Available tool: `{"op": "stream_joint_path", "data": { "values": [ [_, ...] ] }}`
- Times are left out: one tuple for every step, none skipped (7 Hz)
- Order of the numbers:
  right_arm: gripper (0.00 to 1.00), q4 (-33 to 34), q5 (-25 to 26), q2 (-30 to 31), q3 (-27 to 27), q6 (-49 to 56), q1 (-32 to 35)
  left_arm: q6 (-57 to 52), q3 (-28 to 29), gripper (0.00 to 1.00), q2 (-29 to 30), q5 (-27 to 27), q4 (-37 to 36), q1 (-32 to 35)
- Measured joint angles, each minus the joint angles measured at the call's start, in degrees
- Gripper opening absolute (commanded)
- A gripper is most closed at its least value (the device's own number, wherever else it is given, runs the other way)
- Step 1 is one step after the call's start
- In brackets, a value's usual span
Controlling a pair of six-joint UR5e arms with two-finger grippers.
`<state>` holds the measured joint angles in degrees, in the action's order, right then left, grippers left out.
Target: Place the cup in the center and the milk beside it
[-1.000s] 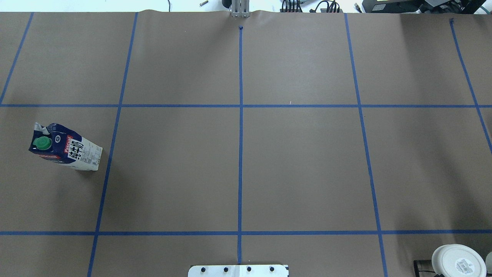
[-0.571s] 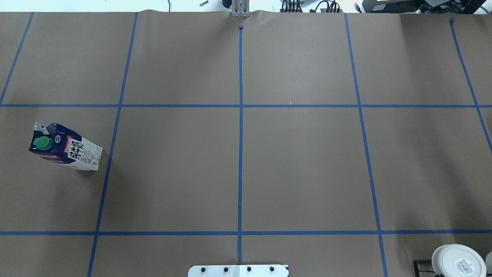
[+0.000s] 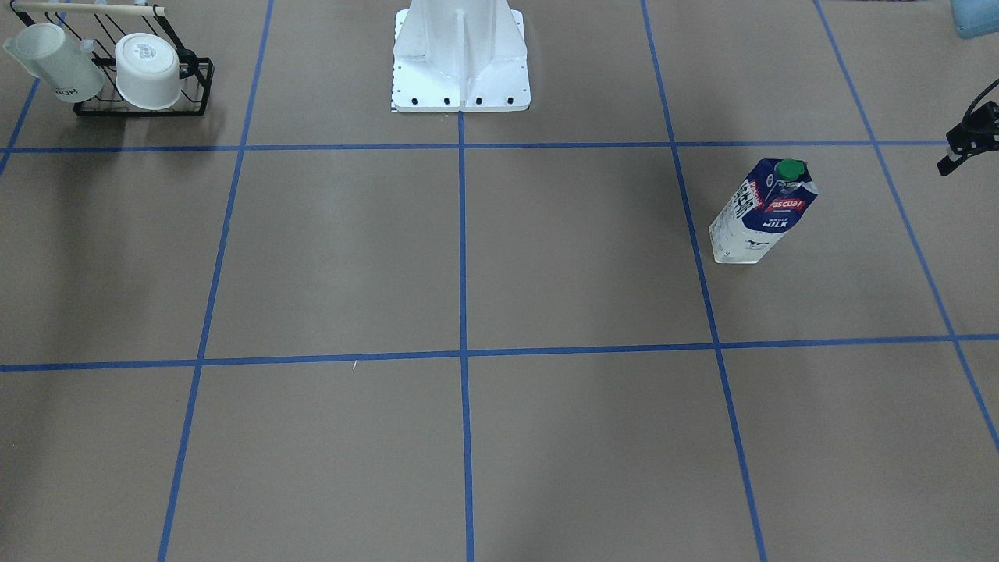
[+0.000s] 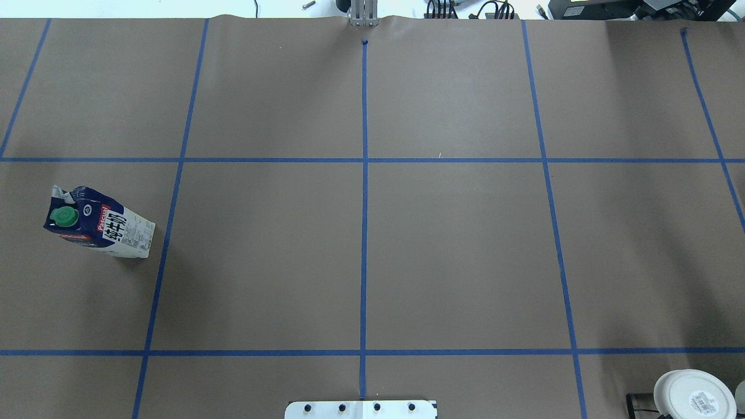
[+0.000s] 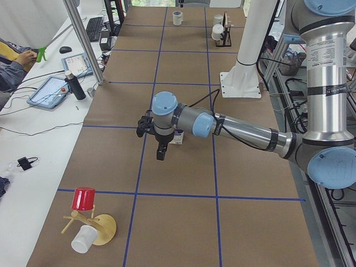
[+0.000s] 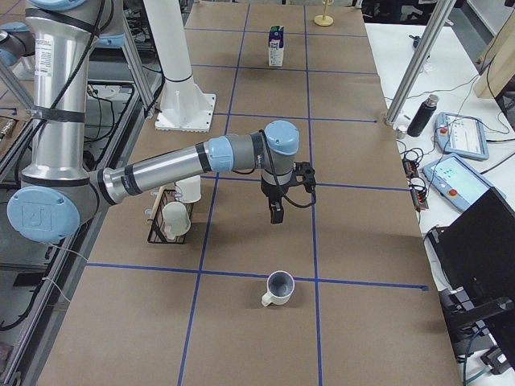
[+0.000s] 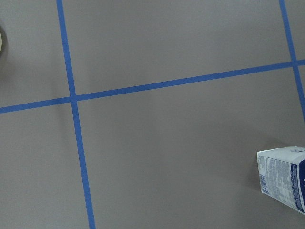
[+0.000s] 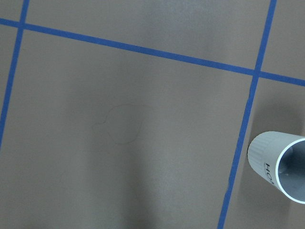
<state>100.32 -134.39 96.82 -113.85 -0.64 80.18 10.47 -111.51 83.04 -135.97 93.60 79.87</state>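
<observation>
You have the milk (image 4: 99,223) standing upright on the tabletop (image 4: 454,262), in an outer grid square on the robot's left, well apart from the centre line. The cup (image 6: 279,287) sits upright, mouth up, by a blue tape line towards the tabletop's right end, beyond the rack (image 3: 142,112) of mugs. The left pincer (image 5: 160,151) hangs over the tabletop near the milk, and the right pincer (image 6: 276,211) hangs near the cup. For both, the fingers are apart.

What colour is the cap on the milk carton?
The cap of the milk carton is green, clearest in the overhead exterior view.
</observation>
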Motion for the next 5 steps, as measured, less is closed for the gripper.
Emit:
{"op": "stream_joint_path", "data": {
  "values": [
    [1.0, -2.4, 0.2, 0.0, 3.8, 0.3, 0.5, 0.0, 0.2, 0.98, 0.0, 0.0, 0.0, 0.0],
    [1.0, -6.5, 0.4, -0.7, 9.8, 1.4, 2.6, 0.1, 0.3, 0.98, 0.0, 0.1, 0.0, 0.0],
    [0.99, -10.0, 0.4, -2.5, 16.8, 4.6, 5.6, 0.1, 0.4, 0.98, 0.0, 0.1, 0.0, -0.1],
    [0.99, -11.7, 0.5, -5.4, 24.2, 8.9, 8.5, 0.1, 0.4, 0.98, 0.0, 0.1, 0.0, -0.1],
    [0.99, -12.4, 0.5, -8.2, 30.4, 10.8, 10.2, 0.1, 0.4, 0.98, 0.0, 0.1, 0.0, -0.1]
  ]
}}
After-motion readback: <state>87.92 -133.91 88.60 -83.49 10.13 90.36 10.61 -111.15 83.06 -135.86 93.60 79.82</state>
